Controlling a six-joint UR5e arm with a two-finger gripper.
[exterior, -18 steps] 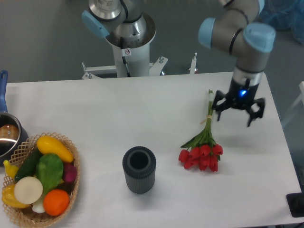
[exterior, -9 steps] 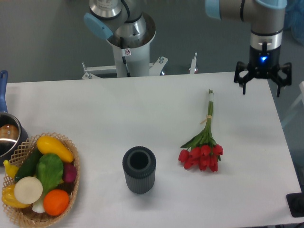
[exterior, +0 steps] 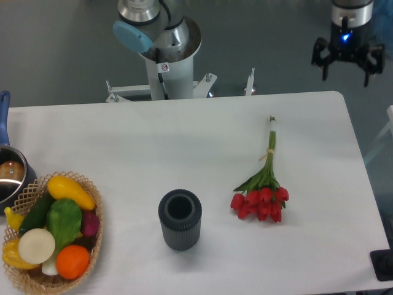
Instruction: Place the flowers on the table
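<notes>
The flowers, a bunch of red tulips with green leaves and long stems tied with pale twine, lie flat on the white table, right of centre, heads toward the front. My gripper hangs high at the top right, beyond the table's far edge and well clear of the stems. Its fingers are spread open and hold nothing.
A dark ribbed cylindrical vase stands upright left of the tulip heads. A woven basket of vegetables sits at the front left, with a pot behind it at the left edge. The arm's base stands behind the table.
The gripper has risen and pulled back from just beside the stems to the top right, past the table's far edge. The flowers stay where they lay.
</notes>
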